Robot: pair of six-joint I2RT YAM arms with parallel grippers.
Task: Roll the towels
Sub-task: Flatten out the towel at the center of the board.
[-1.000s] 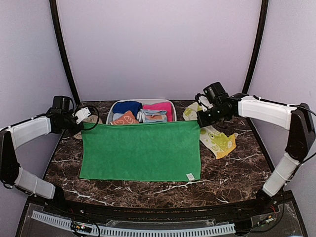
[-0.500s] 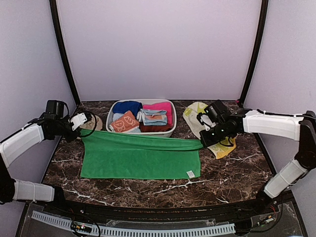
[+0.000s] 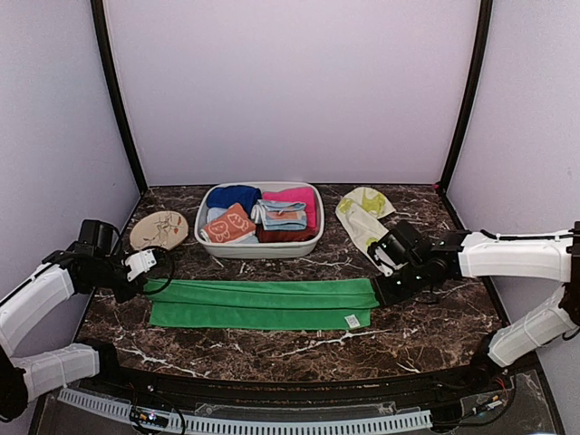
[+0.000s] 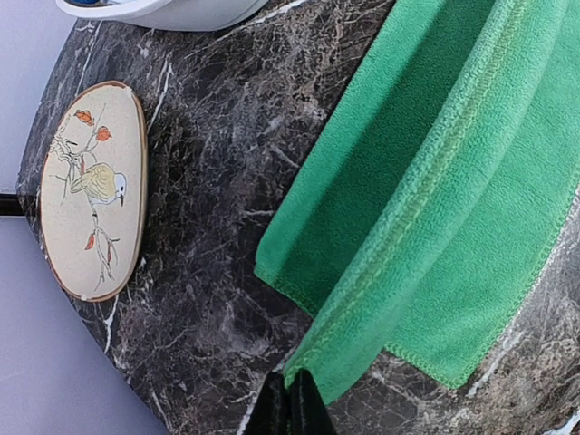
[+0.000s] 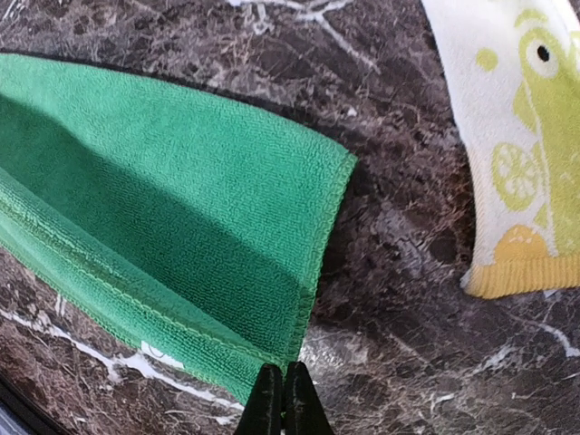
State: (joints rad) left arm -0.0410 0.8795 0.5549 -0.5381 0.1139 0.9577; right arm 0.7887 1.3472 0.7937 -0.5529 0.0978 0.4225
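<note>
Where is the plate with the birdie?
The oval bird plate lies far left on the table in the top view, just left of the white bin and behind the green towel.

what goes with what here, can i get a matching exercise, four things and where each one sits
Things:
1. green towel
2. cream printed towel
3. bird plaque
4. white tub

Places:
A. back left, lying alone
B. back middle, holding folded cloths
C. near middle, folded into a long strip
D. back right, beside the tub

Pairs: 1-C, 2-D, 3-A, 4-B
</note>
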